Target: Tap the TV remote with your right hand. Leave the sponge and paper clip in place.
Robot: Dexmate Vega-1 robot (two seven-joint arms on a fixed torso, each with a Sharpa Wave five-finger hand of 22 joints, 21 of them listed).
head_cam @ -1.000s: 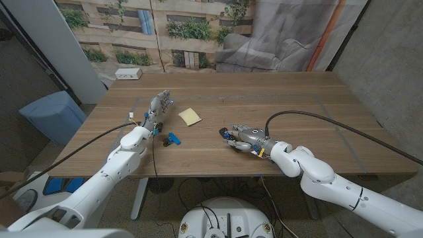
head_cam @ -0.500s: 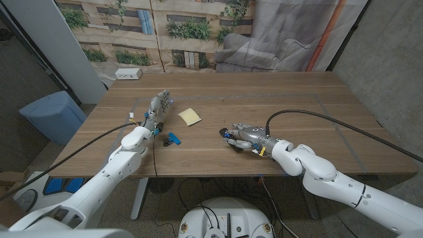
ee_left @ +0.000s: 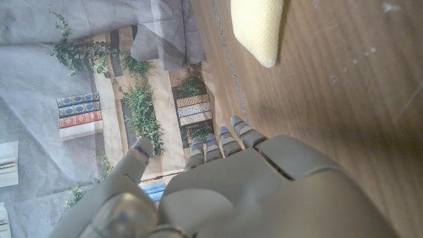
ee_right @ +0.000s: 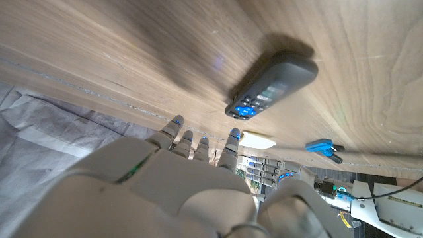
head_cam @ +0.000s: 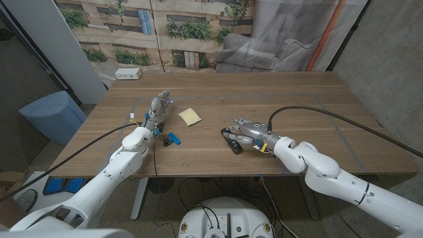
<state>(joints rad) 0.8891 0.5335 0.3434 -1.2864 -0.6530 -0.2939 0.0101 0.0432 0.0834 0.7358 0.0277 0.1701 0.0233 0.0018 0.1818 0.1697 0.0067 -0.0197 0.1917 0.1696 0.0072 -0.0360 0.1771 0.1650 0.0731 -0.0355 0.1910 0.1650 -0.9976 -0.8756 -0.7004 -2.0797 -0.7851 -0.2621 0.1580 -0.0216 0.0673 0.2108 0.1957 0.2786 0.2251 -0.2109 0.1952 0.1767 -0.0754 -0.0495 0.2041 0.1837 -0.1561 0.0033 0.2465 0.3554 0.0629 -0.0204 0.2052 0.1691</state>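
The black TV remote (head_cam: 231,141) lies on the wooden table (head_cam: 304,99) near the front middle; its blue buttons show in the right wrist view (ee_right: 271,89). My right hand (head_cam: 249,129) hovers just right of it and slightly farther back, fingers spread, holding nothing (ee_right: 178,178). The yellow sponge (head_cam: 190,116) lies left of centre (ee_left: 258,23) (ee_right: 256,139). A blue paper clip (head_cam: 172,138) sits in front of the sponge (ee_right: 324,147). My left hand (head_cam: 158,108) stays left of the sponge, fingers stretched out and apart (ee_left: 225,185).
A white box (head_cam: 128,74) sits at the table's far left corner. A blue bin (head_cam: 53,116) stands on the floor left of the table. Black cables (head_cam: 330,118) run from both arms outward over the table's left and right sides.
My right hand has come off the remote, moving slightly up; more of the remote now shows. Sponge, clip and left hand have not moved.
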